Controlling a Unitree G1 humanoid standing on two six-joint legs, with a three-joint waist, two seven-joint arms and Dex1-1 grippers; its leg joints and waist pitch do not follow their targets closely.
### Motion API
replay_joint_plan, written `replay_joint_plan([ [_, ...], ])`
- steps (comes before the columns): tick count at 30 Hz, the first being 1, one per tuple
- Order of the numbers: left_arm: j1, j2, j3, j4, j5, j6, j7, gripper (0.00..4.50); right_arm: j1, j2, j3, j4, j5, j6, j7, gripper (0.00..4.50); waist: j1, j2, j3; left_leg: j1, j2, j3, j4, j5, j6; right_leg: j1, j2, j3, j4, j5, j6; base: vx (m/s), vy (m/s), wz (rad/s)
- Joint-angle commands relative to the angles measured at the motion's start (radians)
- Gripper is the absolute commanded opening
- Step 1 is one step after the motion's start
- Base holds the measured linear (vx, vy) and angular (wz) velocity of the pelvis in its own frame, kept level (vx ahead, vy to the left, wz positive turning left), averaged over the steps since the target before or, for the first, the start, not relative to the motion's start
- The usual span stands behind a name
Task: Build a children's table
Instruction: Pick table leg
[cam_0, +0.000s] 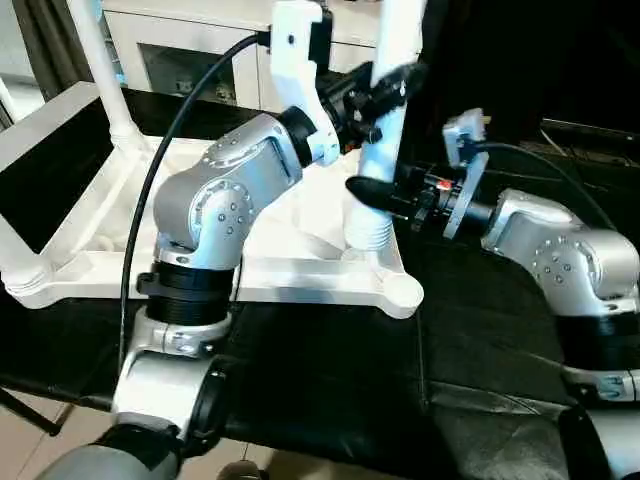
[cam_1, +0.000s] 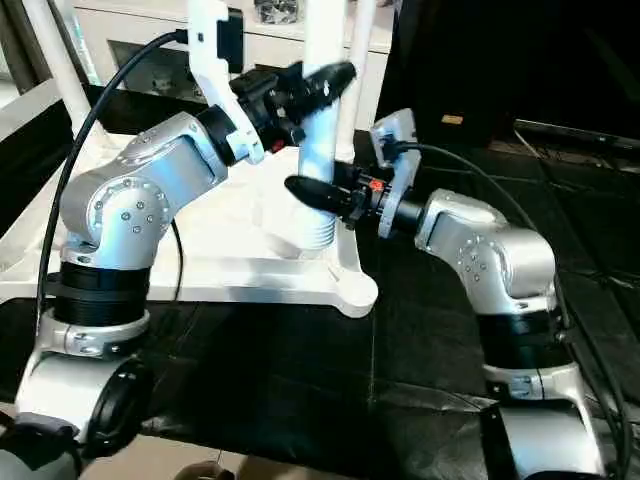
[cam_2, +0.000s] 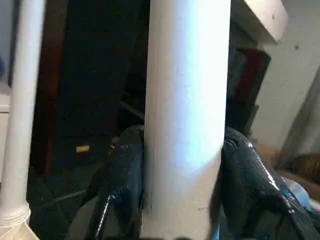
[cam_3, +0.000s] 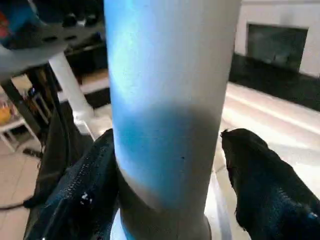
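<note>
Left eye view: left claw (cam_0: 385, 82) clamps the near leg (cam_0: 385, 150) in its tabletop (cam_0: 300, 270) socket; right claw (cam_0: 385, 200) straddles it loosely; seating remains.

light: indoor, even | wrist views: blurred | backdrop: dark

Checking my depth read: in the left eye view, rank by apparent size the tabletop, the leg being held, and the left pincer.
1. Tabletop, largest.
2. Held leg, partly cropped.
3. Left pincer, smallest, though nearer the camera.
</note>
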Motion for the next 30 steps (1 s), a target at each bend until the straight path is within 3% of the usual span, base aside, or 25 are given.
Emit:
replay_joint_plan([
  [1, -0.02, 0.006, -0.026, -0.037, 0.005, 0.007, -0.034, 1.82, -0.003, -0.023, 0.015, 0.01, -0.009, 0.017, 0.037, 3.2, -0.001, -0.013, -0.077, 0.015, 0.03, -0.003, -0.059, -0.042, -0.003, 0.054, -0.073, 0.04, -0.058, 0.021, -0.205, 0.0, 0.0, 0.0],
  [9, -0.015, 0.024, -0.052, -0.063, -0.021, 0.035, -0.082, 1.82, 0.01, -0.037, 0.019, -0.015, 0.05, 0.051, 0.108, 3.2, -0.001, -0.016, -0.076, 0.014, 0.031, -0.003, -0.058, -0.036, 0.011, 0.053, -0.074, 0.04, -0.058, 0.012, -0.219, 0.0, 0.0, 0.0],
  [15, -0.011, 0.025, -0.052, -0.082, -0.043, 0.052, -0.104, 1.82, -0.003, -0.014, -0.018, 0.016, 0.068, 0.061, 0.108, 3.2, -0.001, -0.018, -0.077, 0.013, 0.029, -0.001, -0.057, -0.032, 0.01, 0.054, -0.073, 0.04, -0.057, 0.019, -0.226, 0.0, 0.0, 0.0],
  [26, -0.01, 0.033, -0.046, -0.08, -0.04, 0.053, -0.114, 1.82, 0.002, -0.024, -0.017, 0.011, 0.078, 0.074, 0.134, 2.2, -0.001, -0.017, -0.078, 0.013, 0.029, -0.002, -0.057, -0.024, 0.01, 0.054, -0.073, 0.039, -0.057, 0.021, -0.218, 0.0, 0.0, 0.0],
  [30, -0.014, 0.034, -0.045, -0.076, -0.036, 0.051, -0.121, 1.82, 0.009, -0.027, -0.007, 0.01, 0.073, 0.082, 0.141, 2.06, -0.001, -0.016, -0.077, 0.013, 0.029, -0.002, -0.057, -0.026, 0.009, 0.054, -0.073, 0.039, -0.057, 0.02, -0.218, 0.0, 0.0, 0.0],
])
